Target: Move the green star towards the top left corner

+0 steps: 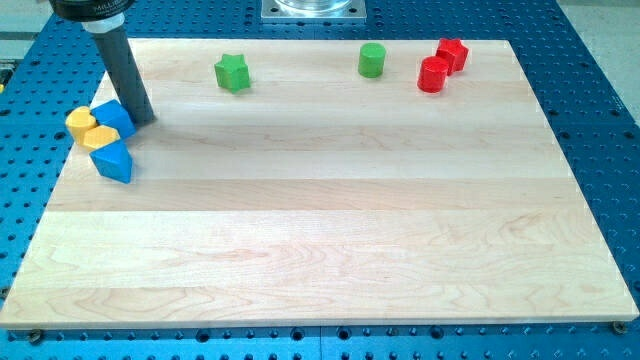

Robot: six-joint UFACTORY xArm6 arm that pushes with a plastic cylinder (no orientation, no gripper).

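Tip (144,120) of my rod sits near the board's (300,250) left edge, touching or just beside the upper blue block (115,118). There is no pincer on this arm, only the bare rod, so nothing is clenched or grasped; it can only push.

Just left of my tip is a tight cluster: 2 yellow blocks (82,122) (100,136) and 2 blue ones, the second blue block (114,162) lying below and slightly left of my tip.

The green star (232,72) stands up and to the right of my tip, well apart from it, near the board's top edge. Farther right along that edge are a green cylinder (372,60) and 2 red blocks (433,75) (452,54), touching or nearly so.

As I judge it, the step in hand is the approach: the star looks untouched. The next move calls for carrying my tip round to the star's right side, passing below it without nudging it, then pushing left along the top edge toward the corner. Leaving the cluster cleanly matters, since the blue block is so close.
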